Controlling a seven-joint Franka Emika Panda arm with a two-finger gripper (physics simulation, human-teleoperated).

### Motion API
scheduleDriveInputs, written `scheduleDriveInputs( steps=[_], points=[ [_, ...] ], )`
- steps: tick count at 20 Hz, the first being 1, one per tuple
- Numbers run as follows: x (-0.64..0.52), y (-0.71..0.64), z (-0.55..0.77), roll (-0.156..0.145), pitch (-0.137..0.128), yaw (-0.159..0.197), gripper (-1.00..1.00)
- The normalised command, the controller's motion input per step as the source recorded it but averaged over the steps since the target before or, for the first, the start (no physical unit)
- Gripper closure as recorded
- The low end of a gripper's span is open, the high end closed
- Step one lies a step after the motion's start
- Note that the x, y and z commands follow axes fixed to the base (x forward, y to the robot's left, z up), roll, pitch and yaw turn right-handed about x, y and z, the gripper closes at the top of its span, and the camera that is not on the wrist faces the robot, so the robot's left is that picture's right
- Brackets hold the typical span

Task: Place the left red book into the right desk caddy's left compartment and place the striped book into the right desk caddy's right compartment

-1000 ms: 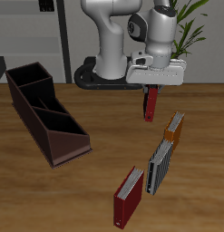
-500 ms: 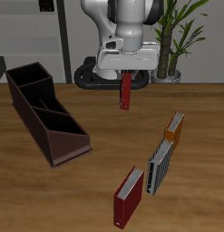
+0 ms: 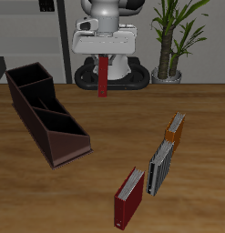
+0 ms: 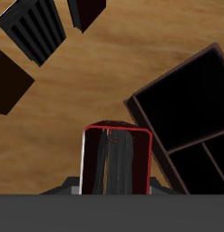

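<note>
My gripper (image 3: 104,58) is shut on the left red book (image 3: 104,77), which hangs upright high above the back of the table, just before the robot's base. In the wrist view this book (image 4: 118,159) sits edge-on, with the right desk caddy (image 4: 173,72) close beside it. The caddy (image 3: 57,136) is a long maroon box; its tall end is at the back and its low end nearer the front. All its compartments look empty. The striped book (image 3: 159,168) stands near the table's front edge, between an orange book and a second red book.
The orange book (image 3: 175,132) stands just behind the striped one. The second red book (image 3: 129,198) stands nearest the front edge. A potted plant (image 3: 173,36) and the robot's base (image 3: 109,77) are at the back.
My gripper has carried the red book sideways and upward, nearer the caddy's side. The books on the table and the caddy have not moved.
</note>
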Motion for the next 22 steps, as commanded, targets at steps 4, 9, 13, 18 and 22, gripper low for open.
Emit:
scheduleDriveInputs(
  steps=[4, 9, 13, 18, 22],
  points=[
    [0.08, -0.29, 0.32, -0.031, -0.056, 0.009, 1.0],
    [0.23, -0.34, 0.35, -0.031, -0.032, -0.008, 1.0],
    [0.14, -0.17, 0.26, 0.027, -0.009, -0.048, 1.0],
    [0.1, -0.15, 0.16, 0.058, 0.012, 0.004, 1.0],
    [0.05, -0.25, 0.17, 0.063, 0.009, -0.034, 1.0]
  ],
)
